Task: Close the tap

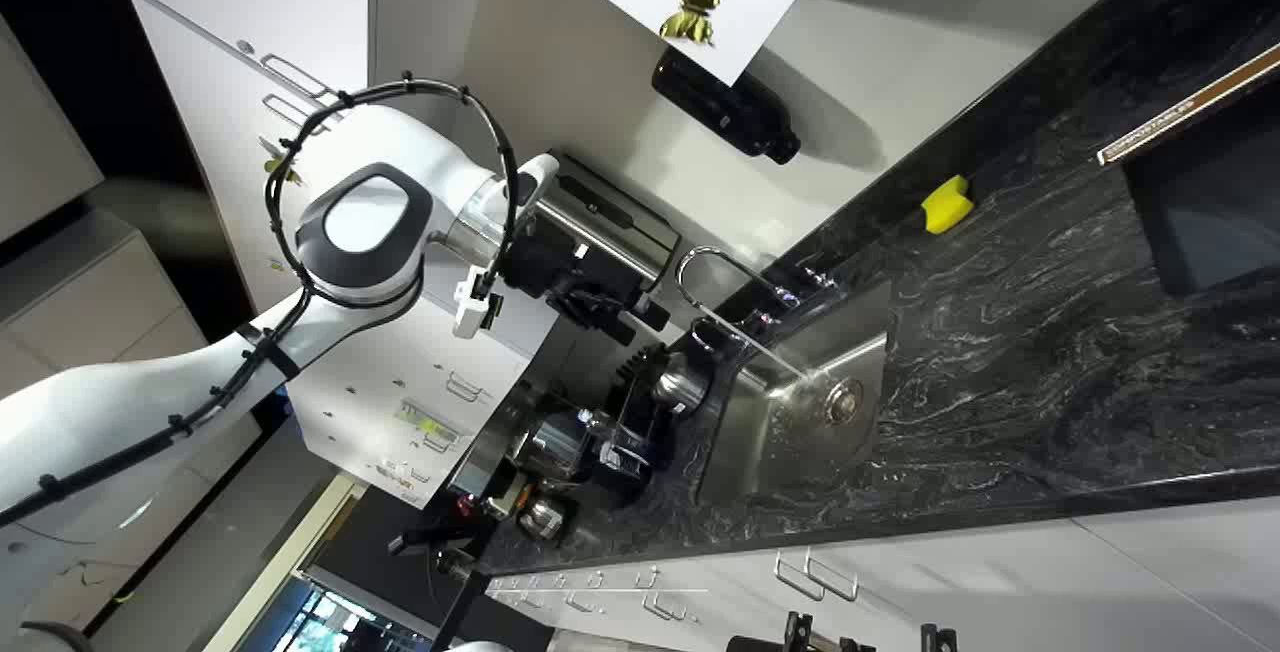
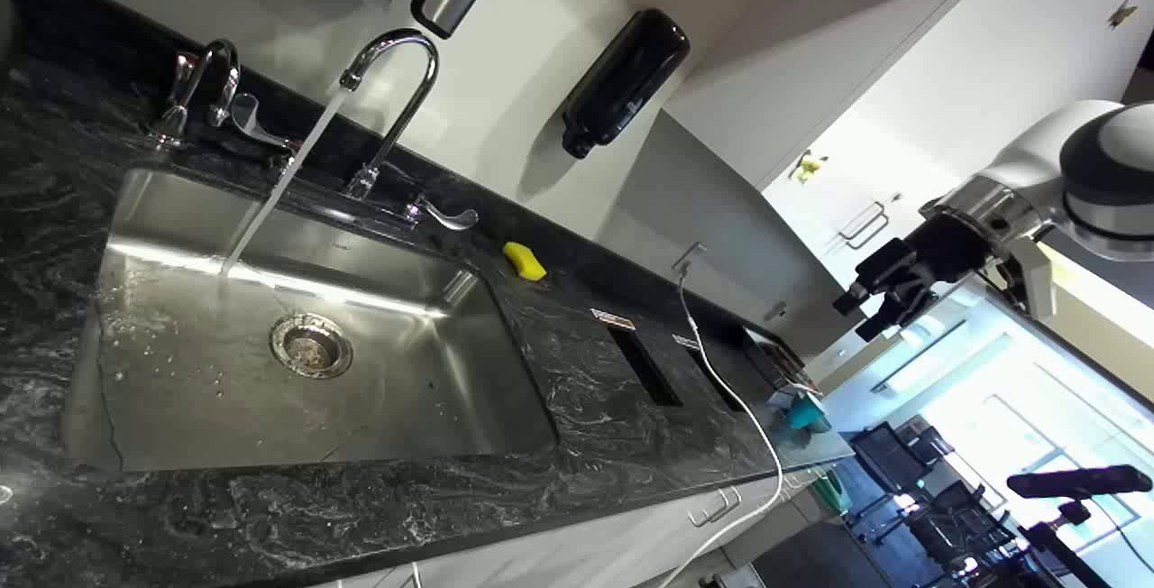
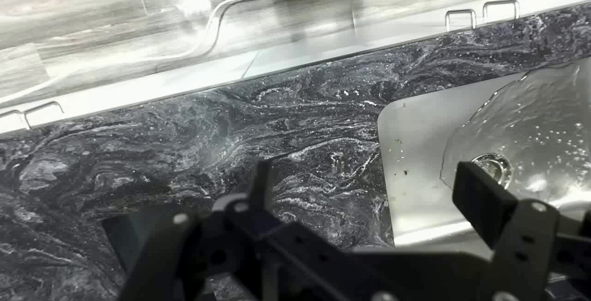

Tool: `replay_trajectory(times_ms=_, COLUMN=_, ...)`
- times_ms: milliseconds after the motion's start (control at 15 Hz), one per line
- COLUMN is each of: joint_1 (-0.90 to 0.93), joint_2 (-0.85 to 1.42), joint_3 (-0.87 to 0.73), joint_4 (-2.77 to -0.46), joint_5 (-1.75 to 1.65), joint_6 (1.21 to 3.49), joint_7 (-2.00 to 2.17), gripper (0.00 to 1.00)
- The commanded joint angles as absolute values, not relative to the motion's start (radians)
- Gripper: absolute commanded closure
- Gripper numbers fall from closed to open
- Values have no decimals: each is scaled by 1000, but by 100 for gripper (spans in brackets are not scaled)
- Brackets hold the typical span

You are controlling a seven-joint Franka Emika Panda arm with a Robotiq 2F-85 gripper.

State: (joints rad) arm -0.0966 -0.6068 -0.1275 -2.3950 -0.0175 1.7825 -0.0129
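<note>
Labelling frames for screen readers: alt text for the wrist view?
Open, empty gripper over a dark counter; at right, a steel sink with water spread around its drain. One finger partly hides the drain; wood floor shows along the top.

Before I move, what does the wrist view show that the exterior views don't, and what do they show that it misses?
Wrist view only: the wood grain of the floor.

Exterior views only: the tap spout, the falling water, the yellow sponge and the black bottle on the wall.

Shared: the gripper, jaws open; the dark countertop; the wet sink; and its drain, which the gripper partly hides in the wrist view.
</note>
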Motion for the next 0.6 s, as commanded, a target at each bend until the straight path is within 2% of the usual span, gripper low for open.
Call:
replay_trajectory(times_ms=0, joint_1=-104, joint_2=-605, joint_3=-122, joint_4=-2392, joint_5=-14, joint_6=1780, joint_7=-16, gripper=0)
replay_trajectory(times_ms=333, joint_1=-104, joint_2=-605, joint_3=-122, joint_4=-2392, joint_5=-14, joint_6=1780, joint_7=-16, gripper=0)
replay_trajectory(times_ms=533, joint_1=-84, joint_2=-569, joint_3=-83, joint_4=-2398, joint_5=-37, joint_6=1877, joint_7=-12, gripper=0)
